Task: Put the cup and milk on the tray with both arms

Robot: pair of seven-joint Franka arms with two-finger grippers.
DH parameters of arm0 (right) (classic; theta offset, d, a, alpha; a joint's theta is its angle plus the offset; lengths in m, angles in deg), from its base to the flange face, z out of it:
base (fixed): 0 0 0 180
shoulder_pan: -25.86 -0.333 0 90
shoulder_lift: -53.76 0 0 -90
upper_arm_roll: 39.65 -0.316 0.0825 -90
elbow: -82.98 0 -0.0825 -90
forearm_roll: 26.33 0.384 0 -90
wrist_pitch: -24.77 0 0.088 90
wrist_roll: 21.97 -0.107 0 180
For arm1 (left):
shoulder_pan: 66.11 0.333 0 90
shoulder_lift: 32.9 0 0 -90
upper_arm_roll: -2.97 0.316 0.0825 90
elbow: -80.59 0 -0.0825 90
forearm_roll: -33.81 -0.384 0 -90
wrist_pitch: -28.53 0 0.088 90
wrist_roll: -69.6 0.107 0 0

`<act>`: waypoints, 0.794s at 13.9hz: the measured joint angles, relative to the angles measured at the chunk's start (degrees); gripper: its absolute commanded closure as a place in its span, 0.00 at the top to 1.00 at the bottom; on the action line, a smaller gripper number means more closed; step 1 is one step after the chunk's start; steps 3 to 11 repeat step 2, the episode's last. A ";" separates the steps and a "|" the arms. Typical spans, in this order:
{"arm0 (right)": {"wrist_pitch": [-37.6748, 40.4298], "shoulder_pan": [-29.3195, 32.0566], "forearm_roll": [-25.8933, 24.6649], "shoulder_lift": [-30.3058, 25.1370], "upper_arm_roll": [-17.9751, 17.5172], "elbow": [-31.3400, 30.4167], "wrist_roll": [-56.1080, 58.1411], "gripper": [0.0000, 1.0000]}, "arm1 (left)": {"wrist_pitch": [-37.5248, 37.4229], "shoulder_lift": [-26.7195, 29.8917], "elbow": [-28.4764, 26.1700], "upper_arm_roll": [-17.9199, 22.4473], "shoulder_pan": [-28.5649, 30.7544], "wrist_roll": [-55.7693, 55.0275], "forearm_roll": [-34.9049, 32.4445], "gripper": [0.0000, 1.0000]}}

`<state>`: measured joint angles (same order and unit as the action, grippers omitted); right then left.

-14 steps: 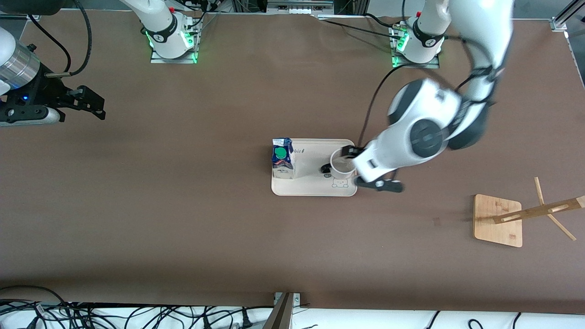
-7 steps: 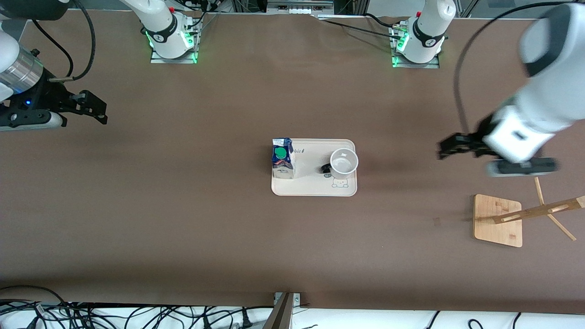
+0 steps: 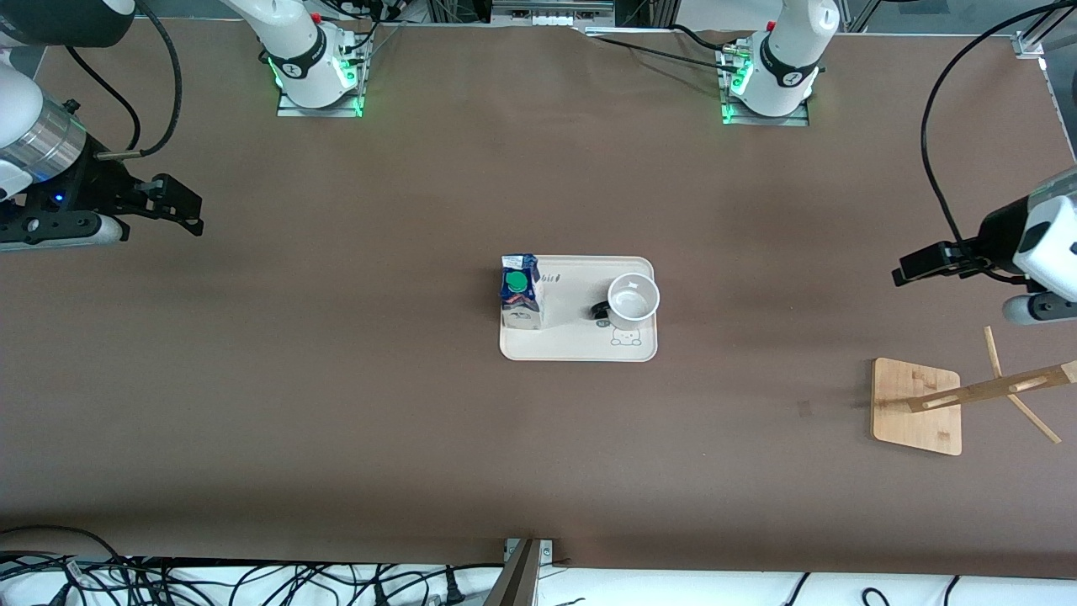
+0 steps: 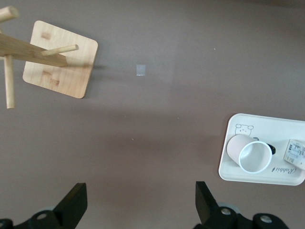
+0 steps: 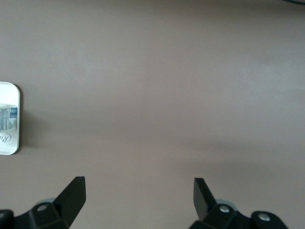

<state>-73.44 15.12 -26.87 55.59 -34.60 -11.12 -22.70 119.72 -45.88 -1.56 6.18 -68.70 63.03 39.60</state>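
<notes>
The cream tray (image 3: 579, 347) lies mid-table. On it the white cup (image 3: 633, 300) stands upright at the left arm's end, its black handle pointing at the milk (image 3: 521, 292), which stands at the right arm's end. My left gripper (image 3: 904, 273) hangs open and empty over bare table, well off the tray toward the left arm's end. The left wrist view shows the left gripper (image 4: 140, 185), tray (image 4: 267, 125), cup (image 4: 252, 155) and milk (image 4: 295, 151). My right gripper (image 3: 195, 215) is open and empty over the right arm's end. The right wrist view shows the right gripper (image 5: 139, 180), tray corner (image 5: 9, 148) and milk (image 5: 8, 117).
A wooden rack with a square base (image 3: 917, 406) and slanting pegs stands near the left arm's end, nearer the front camera than the tray; its base (image 4: 59, 64) also shows in the left wrist view. Cables lie along the table's front edge (image 3: 252, 581).
The left arm has drawn back from the cup on the tray, out toward its own end of the table. The cup and milk stayed put. The right gripper drifted only slightly.
</notes>
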 measured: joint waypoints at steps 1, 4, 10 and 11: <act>0.00 0.00 0.00 0.00 0.00 0.01 0.00 1.00 | -0.42 0.00 0.00 -0.28 -0.35 0.29 -1.82 1.00; 0.01 0.00 0.01 0.00 0.00 0.02 0.00 1.00 | -0.61 0.00 0.00 -0.43 -0.61 0.58 -3.53 1.00; 0.01 0.00 0.01 0.00 0.00 0.02 0.00 1.00 | -0.61 0.00 0.00 -0.43 -0.61 0.58 -3.53 1.00; 0.01 0.00 0.01 0.00 0.00 0.02 0.00 1.00 | -0.61 0.00 0.00 -0.43 -0.61 0.58 -3.53 1.00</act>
